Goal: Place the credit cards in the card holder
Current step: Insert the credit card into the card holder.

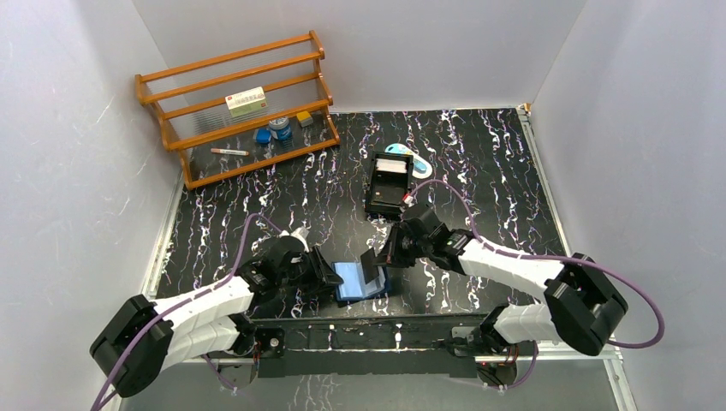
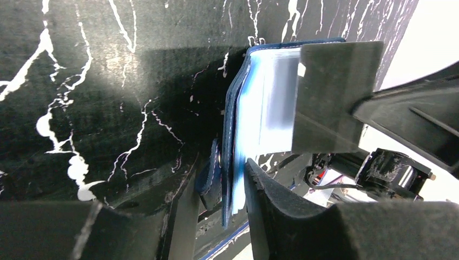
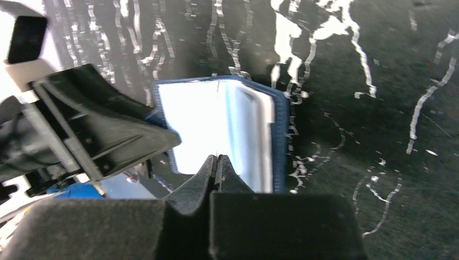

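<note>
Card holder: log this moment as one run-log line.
left pincer: part open around card holder edge | right pincer: shut on credit card | credit card: over open card holder, not yet in

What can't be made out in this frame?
- Thin grey card in the right gripper's jaws: its print; edge-on in right wrist view, shaded from above.
- Navy-blue folding card holder: pocket slots; washed out by glare in both wrist views.
- Black open-topped plastic tray: its contents; too small in top view.
</note>
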